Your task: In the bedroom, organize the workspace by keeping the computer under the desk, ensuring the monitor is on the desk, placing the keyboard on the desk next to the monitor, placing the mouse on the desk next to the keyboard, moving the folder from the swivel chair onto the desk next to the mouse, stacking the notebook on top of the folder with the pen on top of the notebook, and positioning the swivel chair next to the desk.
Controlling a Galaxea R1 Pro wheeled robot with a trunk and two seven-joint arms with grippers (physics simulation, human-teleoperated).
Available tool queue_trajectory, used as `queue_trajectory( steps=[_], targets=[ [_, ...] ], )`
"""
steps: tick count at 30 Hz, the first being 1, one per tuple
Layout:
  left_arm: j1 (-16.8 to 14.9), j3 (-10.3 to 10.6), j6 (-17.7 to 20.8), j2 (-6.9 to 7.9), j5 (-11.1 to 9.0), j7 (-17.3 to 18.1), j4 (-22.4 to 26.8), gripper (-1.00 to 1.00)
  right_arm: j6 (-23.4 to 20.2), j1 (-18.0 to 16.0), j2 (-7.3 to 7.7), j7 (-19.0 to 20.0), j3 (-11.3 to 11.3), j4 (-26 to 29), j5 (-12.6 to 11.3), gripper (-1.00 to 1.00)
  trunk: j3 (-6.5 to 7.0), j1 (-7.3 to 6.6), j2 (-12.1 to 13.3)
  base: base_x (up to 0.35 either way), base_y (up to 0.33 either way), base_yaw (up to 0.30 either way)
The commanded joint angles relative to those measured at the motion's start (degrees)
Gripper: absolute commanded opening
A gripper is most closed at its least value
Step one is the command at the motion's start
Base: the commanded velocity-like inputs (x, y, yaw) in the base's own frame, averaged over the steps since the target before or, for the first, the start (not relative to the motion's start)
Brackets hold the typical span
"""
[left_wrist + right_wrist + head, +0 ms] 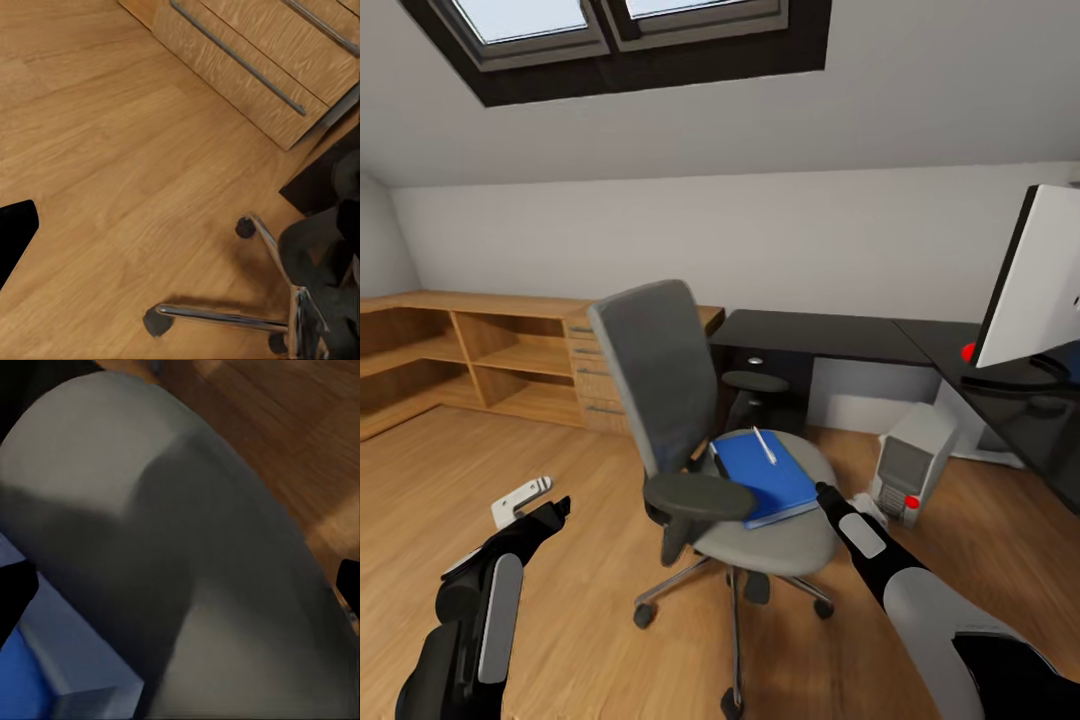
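Both arms low in frame: left gripper (550,508) lower left over floor, right gripper (826,494) at swivel chair (695,430) seat edge; can't tell either's jaw state. Blue folder (765,476) on seat, centre; pen (765,445) atop, long axis toward upper left. Computer (912,462) right, desk (830,337) behind. No readable text.

The swivel chair (705,440) stands on open wooden floor (420,480), its tall back and the near armrest (698,495) walling off the seat from the left. The seat's right edge is unblocked, and the right gripper (823,490) sits at it, beside the blue folder (765,477), on which a white pen (764,445) lies. Right of the chair the computer (913,460) narrows the gap toward the desk (920,345), whose monitor (1028,285) overhangs the corner. Left of the chair, bare boards run to the wooden dresser (595,370); the left gripper (545,512) hangs there. The star base (247,315) spreads its legs and castors across the floor beneath the chair.
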State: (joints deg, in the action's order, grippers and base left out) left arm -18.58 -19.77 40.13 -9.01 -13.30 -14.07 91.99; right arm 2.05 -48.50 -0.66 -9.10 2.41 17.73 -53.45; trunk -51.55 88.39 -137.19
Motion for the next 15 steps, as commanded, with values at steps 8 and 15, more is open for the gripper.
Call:
queue_trajectory(
  steps=[8,15],
  targets=[
    [-0.1,0.8,0.2,-0.2,-0.6,-0.3,-1.1,1.0,0.1,0.0,-0.04,0.0,0.2,0.0,-0.3,1.0,-0.06,-0.01,0.0,0.0,0.0,0.278],
    [-0.1,2.6,0.1,-0.22,-0.5,-0.3,-4.7,1.0,0.1,0.0,-0.04,1.0,0.2,-0.1,-0.3,1.0,-0.06,-0.01,0.0,0.0,0.0,0.278]
  ],
)
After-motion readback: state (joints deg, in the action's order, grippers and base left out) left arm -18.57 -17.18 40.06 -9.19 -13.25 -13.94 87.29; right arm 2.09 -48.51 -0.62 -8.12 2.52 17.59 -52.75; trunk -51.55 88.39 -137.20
